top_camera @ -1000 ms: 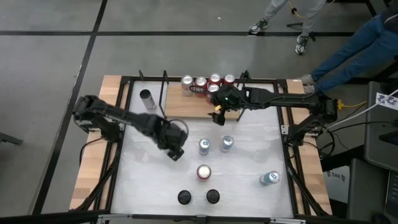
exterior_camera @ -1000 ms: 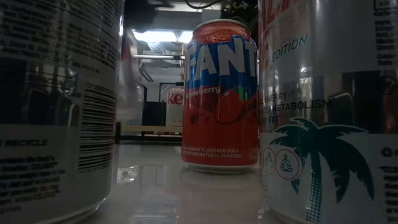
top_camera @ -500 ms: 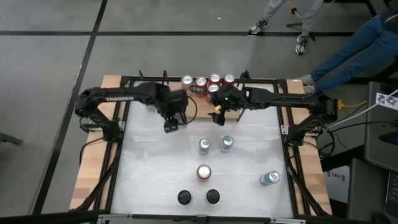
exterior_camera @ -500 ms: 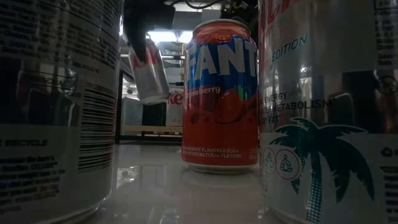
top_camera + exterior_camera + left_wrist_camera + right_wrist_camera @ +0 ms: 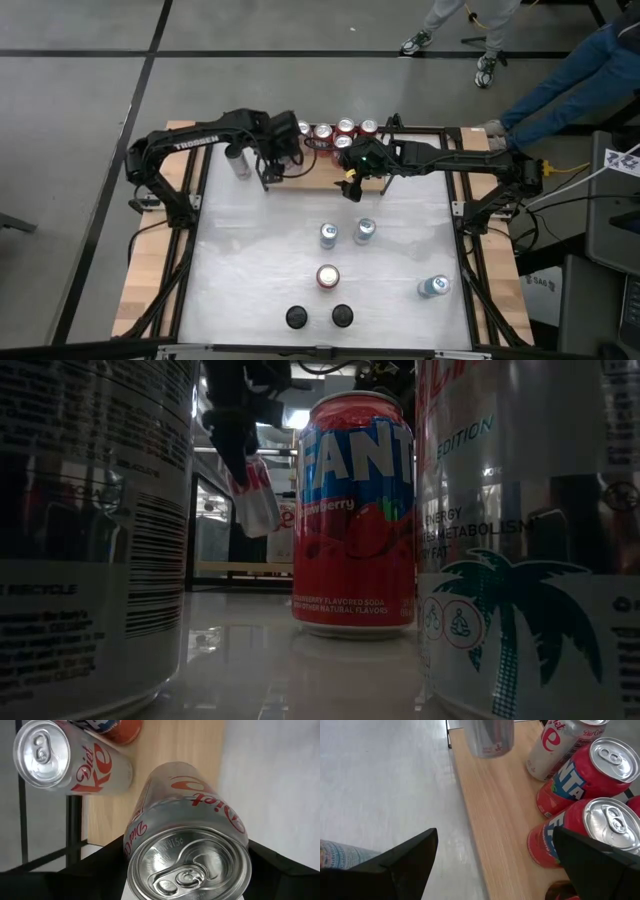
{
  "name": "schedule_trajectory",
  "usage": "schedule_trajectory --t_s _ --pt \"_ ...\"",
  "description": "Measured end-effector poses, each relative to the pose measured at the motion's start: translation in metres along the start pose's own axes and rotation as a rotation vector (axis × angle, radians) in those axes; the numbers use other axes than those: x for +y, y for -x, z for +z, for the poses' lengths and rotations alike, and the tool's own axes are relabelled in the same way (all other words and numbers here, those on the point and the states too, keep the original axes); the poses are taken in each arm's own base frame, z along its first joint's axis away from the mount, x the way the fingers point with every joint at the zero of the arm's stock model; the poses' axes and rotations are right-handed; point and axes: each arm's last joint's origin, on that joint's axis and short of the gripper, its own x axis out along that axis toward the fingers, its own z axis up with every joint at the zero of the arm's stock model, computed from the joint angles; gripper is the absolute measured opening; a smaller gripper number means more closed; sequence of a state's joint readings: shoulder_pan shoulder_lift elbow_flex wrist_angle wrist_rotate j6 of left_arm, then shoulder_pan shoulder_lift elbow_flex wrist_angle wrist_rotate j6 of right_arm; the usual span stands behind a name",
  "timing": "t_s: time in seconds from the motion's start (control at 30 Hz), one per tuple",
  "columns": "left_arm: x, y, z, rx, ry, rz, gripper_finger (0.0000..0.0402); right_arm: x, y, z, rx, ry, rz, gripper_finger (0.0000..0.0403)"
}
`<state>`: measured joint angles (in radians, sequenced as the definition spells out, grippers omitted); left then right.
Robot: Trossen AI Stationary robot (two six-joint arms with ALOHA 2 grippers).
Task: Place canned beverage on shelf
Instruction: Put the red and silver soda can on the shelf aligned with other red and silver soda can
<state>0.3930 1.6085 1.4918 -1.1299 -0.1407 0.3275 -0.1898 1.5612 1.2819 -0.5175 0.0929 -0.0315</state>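
A silver Diet Coke can (image 5: 192, 805) hangs in my left gripper (image 5: 277, 158), which is shut on it above the left end of the light-wood shelf (image 5: 312, 172). In the low view the can (image 5: 256, 498) shows tilted in the air. Several cans stand on their bases at the shelf's far side, among them a Diet Coke can (image 5: 60, 760) and red Fanta cans (image 5: 585, 775). My right gripper (image 5: 352, 186) waits open over the shelf's near edge, holding nothing. My left gripper pinches the can's side wall just below its top rim (image 5: 137, 845) between its two fingers, one on each side. The fingers (image 5: 107, 867) come steeply from above. The can hangs tilted below them, its base clear of the shelf.
A grey can (image 5: 237, 160) stands on the table left of the shelf. More cans stand mid-table (image 5: 329, 235) (image 5: 365, 231) (image 5: 327, 276), one at the right (image 5: 434, 287) and two dark ones near the front (image 5: 296, 317). Black upright rods (image 5: 265, 125) rise at the shelf's ends.
My left gripper has carried the can from mid-table toward the far edge, up over the shelf's left end, rolling its wrist on the way. The can has stayed lifted and tilted. The right arm has kept still.
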Motion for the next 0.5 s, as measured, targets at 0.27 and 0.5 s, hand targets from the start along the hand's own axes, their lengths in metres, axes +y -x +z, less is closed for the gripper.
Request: schedule_trajectory --t_s 0.27,0.5 --pt "0.004 -0.025 0.008 0.041 -0.042 -0.017 0.0279 0.0 0.0 0.0 -0.001 0.0 0.0 0.0383" --pt "0.003 -0.039 0.011 0.074 -0.081 -0.053 0.0279 0.0 0.0 0.0 -0.001 0.0 0.0 0.0383"
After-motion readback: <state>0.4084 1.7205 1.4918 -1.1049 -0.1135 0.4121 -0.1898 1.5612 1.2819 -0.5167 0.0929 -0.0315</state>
